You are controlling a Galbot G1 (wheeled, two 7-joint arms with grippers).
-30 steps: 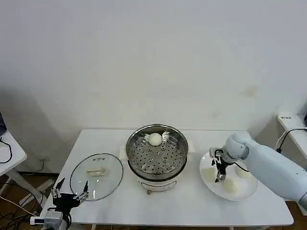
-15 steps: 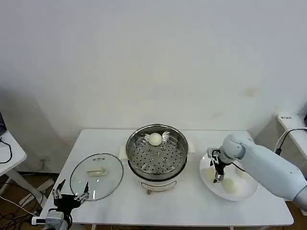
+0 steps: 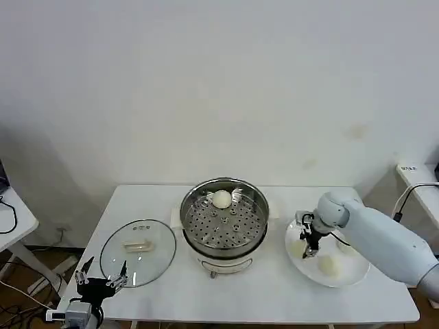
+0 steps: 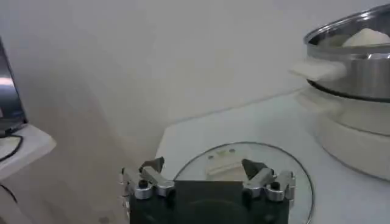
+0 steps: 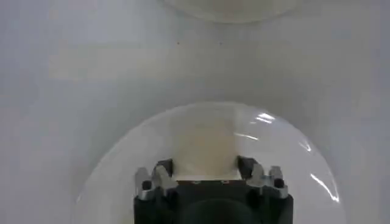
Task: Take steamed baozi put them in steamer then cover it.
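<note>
The steel steamer [image 3: 224,221] stands mid-table with one baozi [image 3: 221,199] at the back of its holed tray; the left wrist view shows the steamer [image 4: 359,67] and that bun [image 4: 365,38] too. On the white plate [image 3: 357,273] to its right lie two loose baozi [image 3: 329,265] [image 3: 348,248]. My right gripper [image 3: 308,252] is down on the plate's left part. In the right wrist view it [image 5: 204,165] is shut on a third cream baozi [image 5: 204,140], which still sits on the plate [image 5: 280,158]. My left gripper [image 3: 101,279] [image 4: 204,167] is parked open at the front left corner.
The clear glass lid [image 3: 137,250] [image 4: 244,159] with its pale handle lies flat on the table left of the steamer, just beyond the left gripper. A small side table [image 3: 10,223] stands at the far left. A white wall runs behind.
My right gripper has shifted slightly left over the plate and settled on the leftmost bun. The left arm, lid and steamer have not moved.
</note>
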